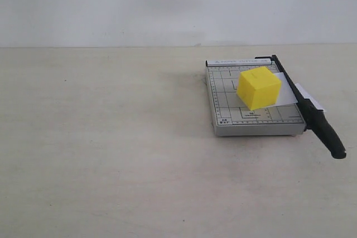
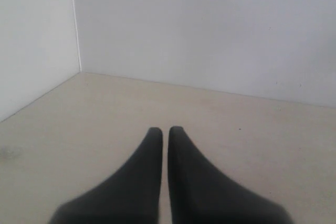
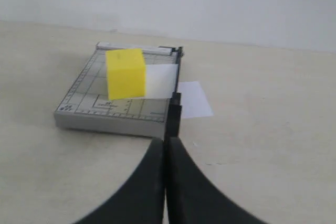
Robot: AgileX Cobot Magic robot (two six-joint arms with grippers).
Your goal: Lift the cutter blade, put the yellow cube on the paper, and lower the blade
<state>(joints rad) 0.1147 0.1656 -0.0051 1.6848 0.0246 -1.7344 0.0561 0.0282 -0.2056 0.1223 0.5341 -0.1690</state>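
Observation:
The yellow cube (image 1: 258,87) (image 3: 125,73) rests on the white paper (image 1: 285,94) (image 3: 160,81), which lies on the grey gridded cutter base (image 1: 223,90) (image 3: 84,98) and sticks out past the blade side. The cutter blade (image 1: 290,82) (image 3: 175,111) lies down flat along the base's right edge, its thick handle (image 1: 326,132) overhanging the front. Neither gripper shows in the exterior view. My right gripper (image 3: 166,141) is shut and holds nothing, a short way back from the handle's end. My left gripper (image 2: 165,129) is shut over bare table.
The cutter sits right of centre on a pale beige table (image 1: 111,137). A white wall (image 1: 167,4) runs along the back. The left wrist view shows a wall corner (image 2: 76,24) beyond the table.

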